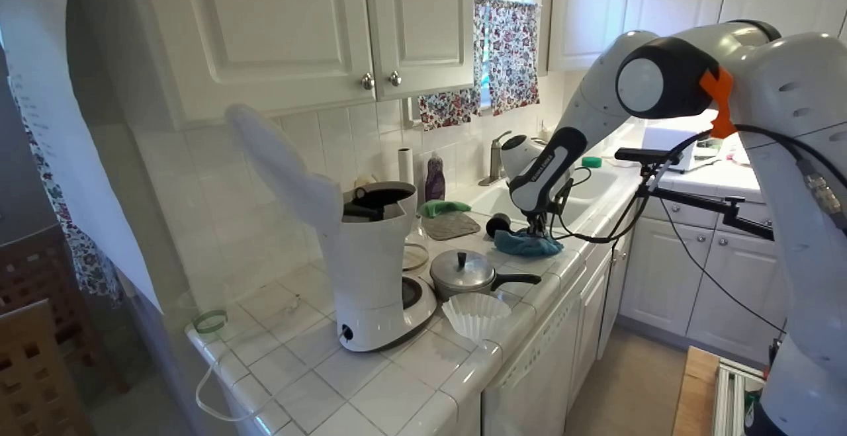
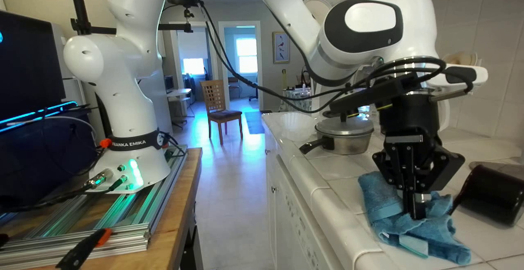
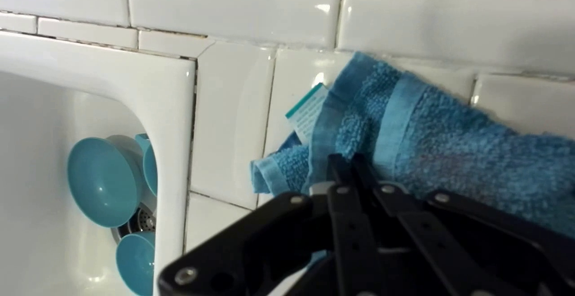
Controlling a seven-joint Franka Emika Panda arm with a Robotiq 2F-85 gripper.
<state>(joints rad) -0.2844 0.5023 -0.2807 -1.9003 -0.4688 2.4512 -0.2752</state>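
And the claw [image 3: 347,157] had the blue cloth [image 3: 435,156] pinched, grab prob. done, but it lay rumpled on the worktop [image 3: 229,130] w/ no lift yet!

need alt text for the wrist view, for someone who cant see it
A black gripper pinches a rumpled blue cloth on a white tiled counter, with a white, teal-edged label poking out at the cloth's edge. At left, teal dishes sit in a white sink.
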